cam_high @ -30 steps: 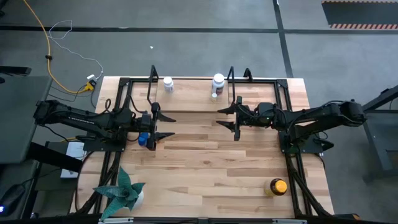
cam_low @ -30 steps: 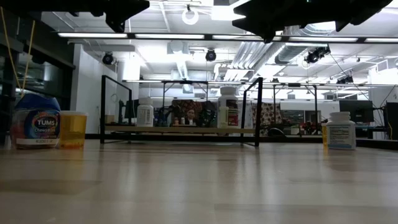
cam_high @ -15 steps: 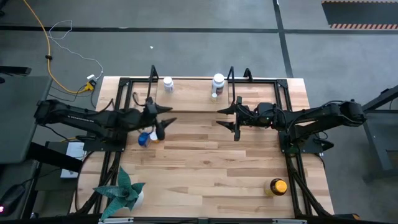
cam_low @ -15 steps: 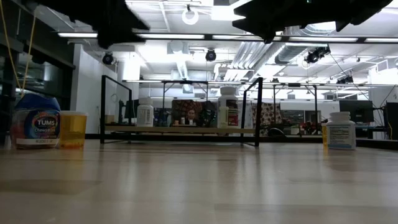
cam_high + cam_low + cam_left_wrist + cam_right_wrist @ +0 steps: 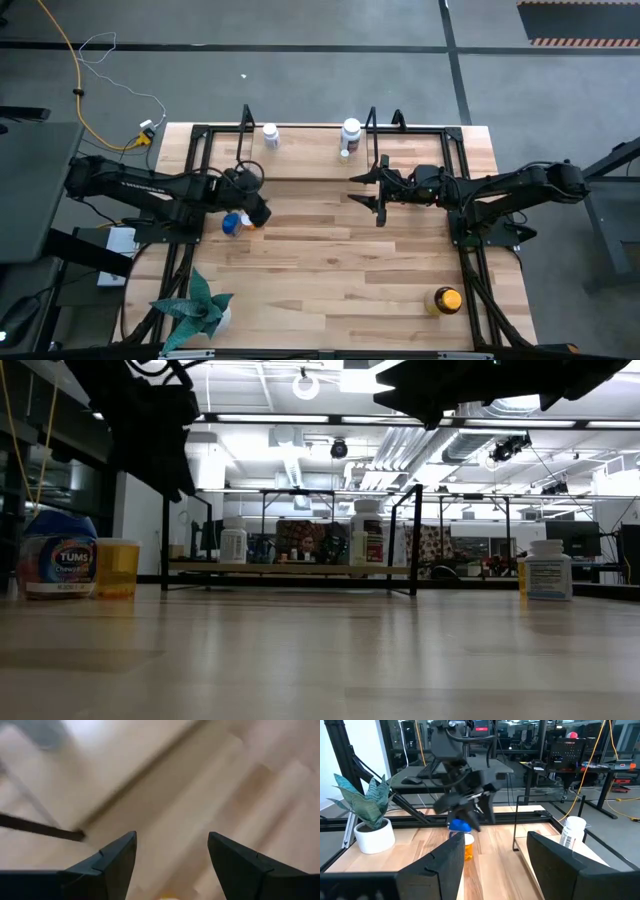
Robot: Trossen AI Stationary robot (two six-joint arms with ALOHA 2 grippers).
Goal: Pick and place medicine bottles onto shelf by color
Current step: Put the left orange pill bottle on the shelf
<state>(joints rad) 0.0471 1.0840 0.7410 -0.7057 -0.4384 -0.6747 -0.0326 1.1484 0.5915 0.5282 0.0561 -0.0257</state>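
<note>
On the pale planked wooden worktop [image 5: 340,260] the left gripper [image 5: 170,865], dark wedge fingers apart, hovers by a blue bottle [image 5: 231,224] and an orange one [image 5: 468,848], seen clearly in the low view and from the right wrist, while the right gripper [image 5: 365,192], fingers apart, waits before the wire shelf [image 5: 305,140] holding two white bottles [image 5: 350,132].

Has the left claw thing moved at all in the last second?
Yes. In the high view the left gripper, fingers open, has swung round to point down by the orange bottle, which stands where it was on the table.
</note>
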